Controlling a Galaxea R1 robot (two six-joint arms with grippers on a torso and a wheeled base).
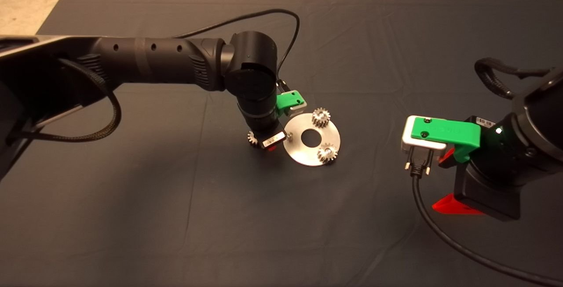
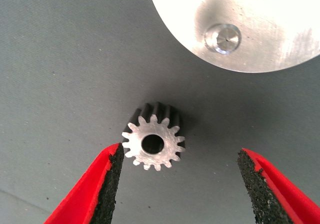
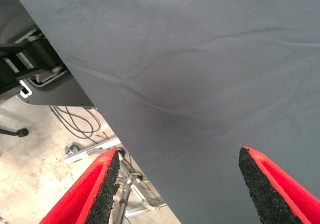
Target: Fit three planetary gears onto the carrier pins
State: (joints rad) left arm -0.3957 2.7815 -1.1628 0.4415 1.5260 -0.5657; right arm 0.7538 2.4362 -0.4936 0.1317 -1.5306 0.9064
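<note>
Robot's left gripper (image 2: pixel 177 184) poised over a loose gear beside a silver disc on a dark mat; no readable writing anywhere.

Head view: two planetary gears (image 1: pixel 321 117) (image 1: pixel 327 153) sit on the disc (image 1: pixel 303 150); a third gear (image 1: pixel 252 138) lies on the mat (image 1: pixel 176 216) just off the disc's left edge, half hidden by the left arm. Left wrist view shows that gear (image 2: pixel 153 143) flat between part-open fingers (image 2: pixel 112 184), untouched, near one bare carrier pin (image 2: pixel 223 38). The right gripper (image 3: pixel 177 184), idle at right, is open and empty; its camera shows floor and cables past the mat's edge.
</note>
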